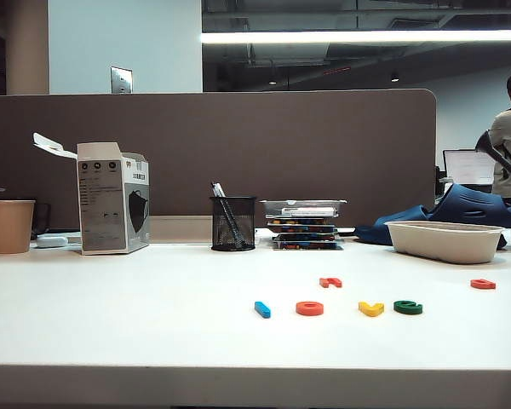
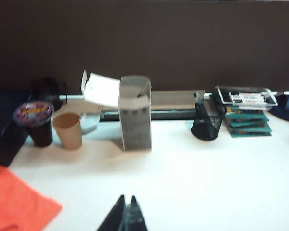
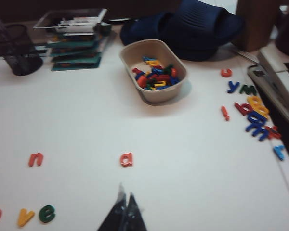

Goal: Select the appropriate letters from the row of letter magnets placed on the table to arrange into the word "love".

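Letter magnets (image 1: 338, 308), lined up near the table's (image 1: 119, 324) front edge, are judged light, stiff, slippery, best pinched across edges; left gripper (image 2: 127, 202) and right gripper (image 3: 125, 199) are closed, empty.

On my exterior view, four letters form a row on the table (image 1: 111, 324): the bar (image 1: 262, 309) leftmost, then the ring (image 1: 309, 308), the V (image 1: 370, 308), the e (image 1: 408, 307). Two more letters (image 1: 330, 282) lie behind, one far right.

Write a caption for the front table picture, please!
Blue l, red o, yellow v, green e spell "love" on the white table.
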